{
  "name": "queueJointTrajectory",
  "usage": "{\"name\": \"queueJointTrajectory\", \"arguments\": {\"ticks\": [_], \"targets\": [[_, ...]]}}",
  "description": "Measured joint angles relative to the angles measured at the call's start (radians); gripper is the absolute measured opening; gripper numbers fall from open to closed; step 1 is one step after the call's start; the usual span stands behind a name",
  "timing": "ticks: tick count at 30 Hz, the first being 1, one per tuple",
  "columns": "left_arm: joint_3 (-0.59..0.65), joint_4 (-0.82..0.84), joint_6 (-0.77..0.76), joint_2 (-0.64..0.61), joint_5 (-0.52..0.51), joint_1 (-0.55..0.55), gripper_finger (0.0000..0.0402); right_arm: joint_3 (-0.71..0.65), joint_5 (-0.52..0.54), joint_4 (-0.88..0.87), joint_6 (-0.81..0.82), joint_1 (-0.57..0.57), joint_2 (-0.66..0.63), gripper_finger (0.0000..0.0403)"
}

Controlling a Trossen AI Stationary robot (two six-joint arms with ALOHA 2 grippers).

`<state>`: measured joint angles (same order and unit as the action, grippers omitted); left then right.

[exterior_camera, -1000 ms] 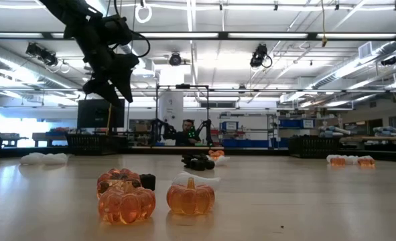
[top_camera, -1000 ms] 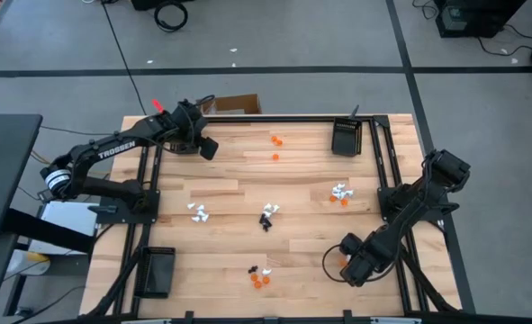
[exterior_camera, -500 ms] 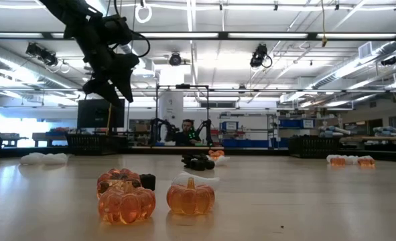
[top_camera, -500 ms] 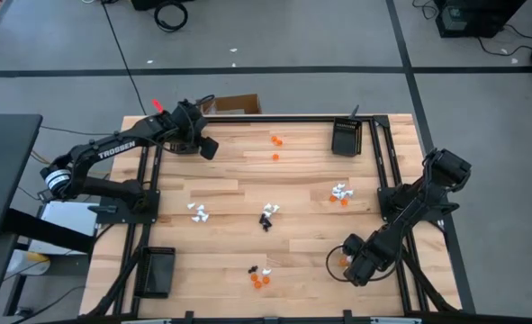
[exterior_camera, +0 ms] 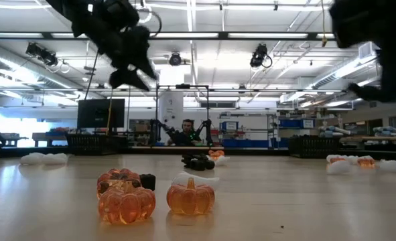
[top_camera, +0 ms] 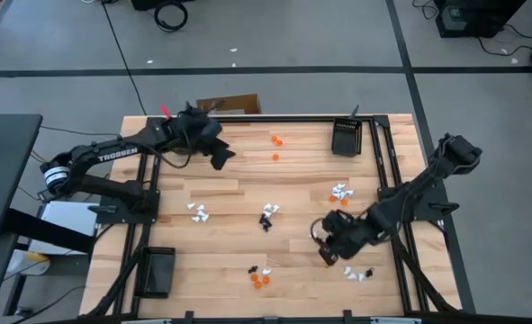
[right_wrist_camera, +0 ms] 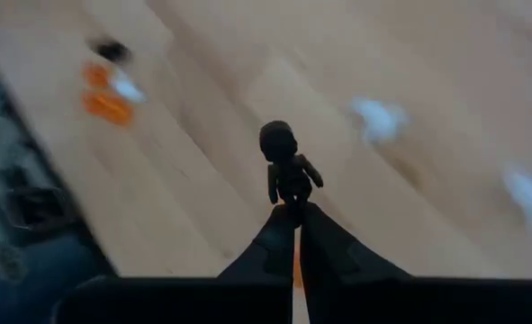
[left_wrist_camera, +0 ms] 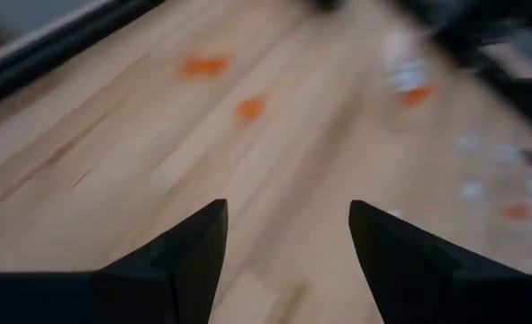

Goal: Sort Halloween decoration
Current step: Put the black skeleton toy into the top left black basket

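Desk [top_camera: 229, 175] of pale wooden planks, framed by dark rails, on which the Halloween decoration is found scattered in small groups. Three orange pieces [top_camera: 275, 140] are placed at the far middle, beside a black tray [top_camera: 346, 138] at the far right. A white-and-orange cluster [top_camera: 340, 193] is seen right of centre; white pieces [top_camera: 198, 212] lie left of centre; a black-and-white group [top_camera: 268, 214] sits at the middle. Orange pumpkins [top_camera: 260, 279] with a black and a white piece beside them are placed at the near middle, and are shown large in the low view as translucent orange pumpkins [exterior_camera: 191, 195]. Further white pieces [top_camera: 357, 273] lie at the near right. A second black tray [top_camera: 156, 271] is set at the near left corner. The right gripper [top_camera: 324, 255] is held over the near right part of the desk, between the middle cluster and the near right white pieces; its fingers [right_wrist_camera: 279, 241] are pressed fully together on a small black figure [right_wrist_camera: 286, 171] with a round head, which is pinched at its lower end and raised clear of the wood. An orange patch is glimpsed just beneath the fingers. The left gripper [top_camera: 220, 158] is held above the far left part of the desk, near the three orange pieces; its fingers [left_wrist_camera: 189, 247] are spread wide apart, and nothing is held between them. A cardboard box [top_camera: 229, 105] stands just beyond the far edge.
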<state>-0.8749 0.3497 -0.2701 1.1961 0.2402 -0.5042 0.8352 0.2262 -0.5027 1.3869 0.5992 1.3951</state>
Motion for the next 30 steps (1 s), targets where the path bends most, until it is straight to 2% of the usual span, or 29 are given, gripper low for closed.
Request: {"name": "queueJointTrajectory", "arguments": {"ticks": [3,6,11,16,19,24,30], "targets": [[0.000,-0.136,0.050,0.000,0.053,0.086,0.0242,0.001,0.000,0.039,-0.129,-0.104,-0.026,0.0010],[0.000,-0.250,0.089,0.000,0.062,0.174,0.0242,0.000,0.000,0.132,-0.255,-0.221,-0.021,0.0010],[-0.002,-0.409,-0.058,0.028,-0.038,0.252,0.0242,0.000,-0.011,0.422,-0.419,-0.418,0.052,0.0010],[-0.001,-0.483,-0.049,0.069,-0.041,0.249,0.0242,0.001,-0.018,0.710,-0.491,-0.537,0.129,0.0010],[0.000,-0.511,-0.021,0.088,-0.013,0.228,0.0242,0.001,-0.012,0.819,-0.508,-0.577,0.151,0.0010],[0.000,-0.510,-0.035,0.101,0.072,0.187,0.0242,0.001,0.015,0.935,-0.579,-0.615,0.156,0.0010],[0.000,-0.519,-0.006,0.124,0.081,0.174,0.0242,0.001,0.015,1.021,-0.661,-0.650,0.156,0.0009]]}}
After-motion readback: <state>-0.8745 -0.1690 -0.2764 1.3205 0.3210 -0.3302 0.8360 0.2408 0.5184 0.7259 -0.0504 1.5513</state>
